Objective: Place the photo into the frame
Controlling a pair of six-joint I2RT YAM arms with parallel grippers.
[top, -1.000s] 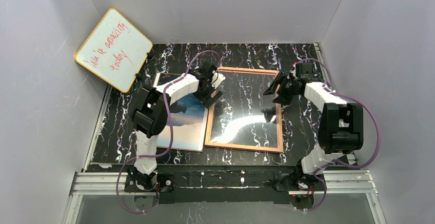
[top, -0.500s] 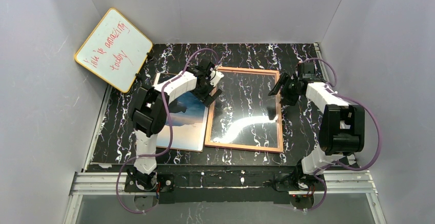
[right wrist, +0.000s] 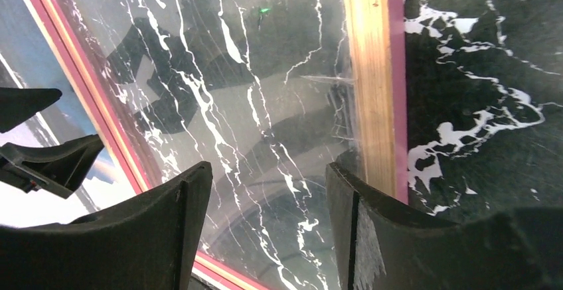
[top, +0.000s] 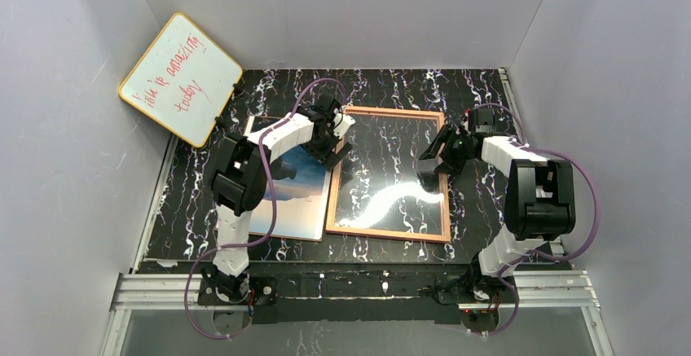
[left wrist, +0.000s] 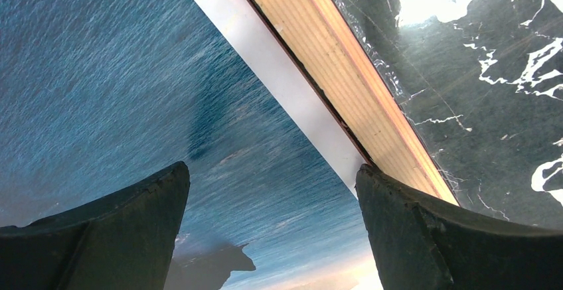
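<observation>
Black marbled table (top: 383, 87), photo (top: 297, 201) just beside frame (top: 389, 173)

The photo (top: 295, 201) lies flat and face up directly under the left gripper (top: 332, 140). It shows rippled blue sea, a dark headland and a pale peach sky. In the left wrist view, its white border runs diagonally between that gripper's fingers, hard against the frame (top: 388, 234). The frame also lies flat, with its light wood-coloured rear up and pink showing along its edges. Its left rail sits under the left gripper's right finger. Its clear pane, streaked with glare, spreads below the right gripper (top: 432, 169), and its right rail passes just beside that gripper's right finger.
</observation>
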